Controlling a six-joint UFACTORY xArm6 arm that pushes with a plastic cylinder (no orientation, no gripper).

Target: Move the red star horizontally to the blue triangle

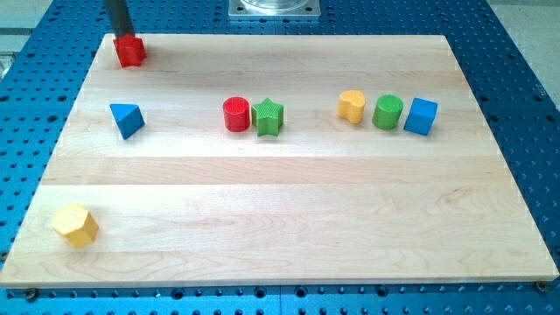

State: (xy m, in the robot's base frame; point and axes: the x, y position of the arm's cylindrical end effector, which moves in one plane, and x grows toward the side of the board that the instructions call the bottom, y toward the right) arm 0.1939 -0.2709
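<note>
The red star [129, 51] lies at the board's top left corner. My tip [121, 36] is at the star's upper edge, right against it or just behind it, and the dark rod rises out of the view's top. The blue triangle [127, 119] lies below the red star, toward the view's bottom, nearly in the same column and a short gap away.
The wooden board [306, 201] rests on a blue perforated table. A red cylinder [235, 114] touches a green star [268, 116] at centre. A yellow heart [352, 106], green cylinder [388, 112] and blue cube [421, 115] line up at right. A yellow hexagon [75, 225] lies bottom left.
</note>
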